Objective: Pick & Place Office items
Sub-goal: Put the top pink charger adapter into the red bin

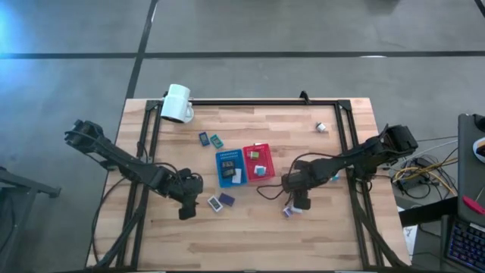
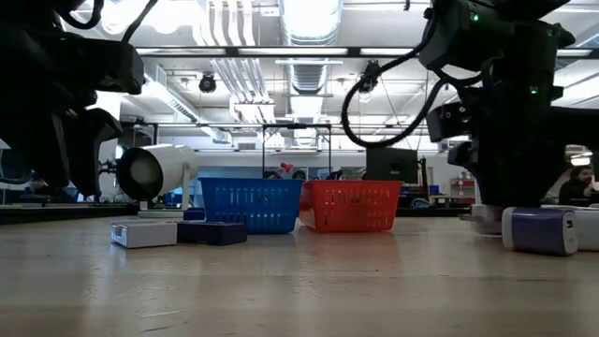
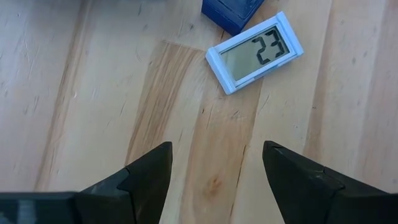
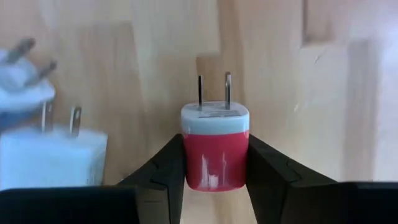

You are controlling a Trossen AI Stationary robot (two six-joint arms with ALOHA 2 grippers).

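- Wooden worktop point(image 1: 250, 235), light planks, carrying all items listed below.
- Right tool point(image 4: 216, 163): low over the worktop's right-centre part, its two dark fingers point(image 4: 163, 171) pressed against both sides of a red-and-white plug adapter point(image 4: 215, 149) with two metal prongs pointing away from the wrist.
- White plug adapter point(image 4: 50, 158): lying just beside the red one, prongs visible; a second pale plug point(image 4: 22, 81) sits near it, blurred.
- Left tool point(image 3: 214, 180): low over the worktop's left-centre part, fingers wide apart, nothing between them, bare wood below.
- White digital display unit point(image 3: 255, 53): reading "23", flat on the worktop ahead of the left tool, tilted; a dark blue flat piece point(image 3: 233, 12) touches its far corner.
- Blue tray point(image 1: 229, 167) and red tray point(image 1: 258, 161): side by side at the worktop's centre, each holding small pieces.
- Two small pieces, dark blue point(image 1: 204, 139) and teal point(image 1: 217, 141): between the mug and the trays.
- White mug point(image 1: 176, 104): on its side near the far left corner.
- Small white piece point(image 1: 321, 127): alone near the far right edge.
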